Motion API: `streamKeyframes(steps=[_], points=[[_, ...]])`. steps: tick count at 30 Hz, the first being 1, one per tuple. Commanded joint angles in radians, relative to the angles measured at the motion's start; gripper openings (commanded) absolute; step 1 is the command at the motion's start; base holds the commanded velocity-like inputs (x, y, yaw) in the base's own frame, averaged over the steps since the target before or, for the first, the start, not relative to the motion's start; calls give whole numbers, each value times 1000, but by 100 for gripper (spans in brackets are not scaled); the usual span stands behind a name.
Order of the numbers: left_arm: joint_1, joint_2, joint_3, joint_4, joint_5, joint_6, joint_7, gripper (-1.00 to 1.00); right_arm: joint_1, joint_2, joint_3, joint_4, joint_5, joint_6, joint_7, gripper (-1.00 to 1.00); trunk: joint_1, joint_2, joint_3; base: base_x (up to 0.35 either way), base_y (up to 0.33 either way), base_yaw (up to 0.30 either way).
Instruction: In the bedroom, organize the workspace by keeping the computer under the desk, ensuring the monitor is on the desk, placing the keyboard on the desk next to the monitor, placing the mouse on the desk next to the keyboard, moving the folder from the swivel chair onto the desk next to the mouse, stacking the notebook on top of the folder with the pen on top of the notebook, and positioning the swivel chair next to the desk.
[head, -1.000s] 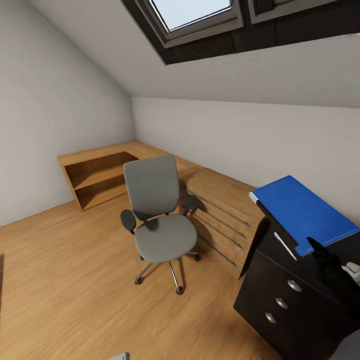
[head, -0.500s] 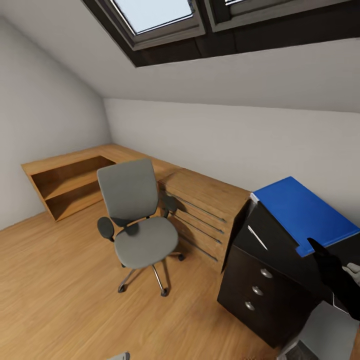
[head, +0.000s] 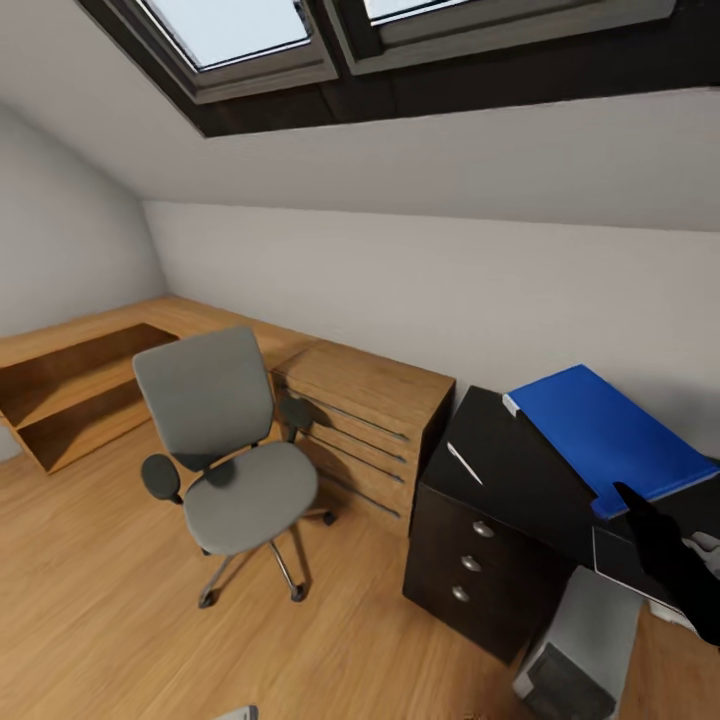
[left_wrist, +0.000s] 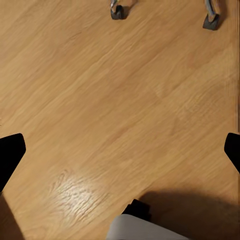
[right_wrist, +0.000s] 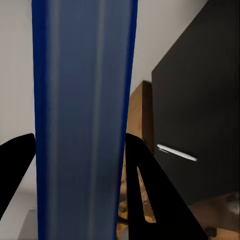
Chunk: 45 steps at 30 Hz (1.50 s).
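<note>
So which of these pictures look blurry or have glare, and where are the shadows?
Right wrist view: the blue folder is smeared and soft, too close to the lens, while the pen on the desk stays sharp. Left wrist view: a pale sheen on the floor, a dark shadow nearby. Head view: sharp, with soft shadow under the chair.

My left claw (left_wrist: 120, 150) hangs over bare light wood floor (left_wrist: 110, 95), fingertips (left_wrist: 10, 152) spread wide apart, nothing between them. Two black casters (left_wrist: 117, 11) of the swivel chair sit at the far edge. A pale grey rounded part (left_wrist: 142, 229) shows close underneath.
</note>
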Motion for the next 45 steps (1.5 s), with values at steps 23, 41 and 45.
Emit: streamKeyframes(steps=[23, 41, 45], points=[[-1, 1, -6, 42, 14, -40, 6, 100, -20, -39, 1, 239, -2, -96, 3, -100, -8, 13, 5, 0, 0, -299], [-1, 1, -4, 42, 13, -42, 6, 100, -22, -42, 1, 270, -3, -144, 3, -100, -8, 13, 5, 0, 0, -299], [-1, 1, -4, 42, 14, -41, 6, 100, -22, -40, 2, 270, -3, -145, 3, -100, -8, 13, 5, 0, 0, -299]])
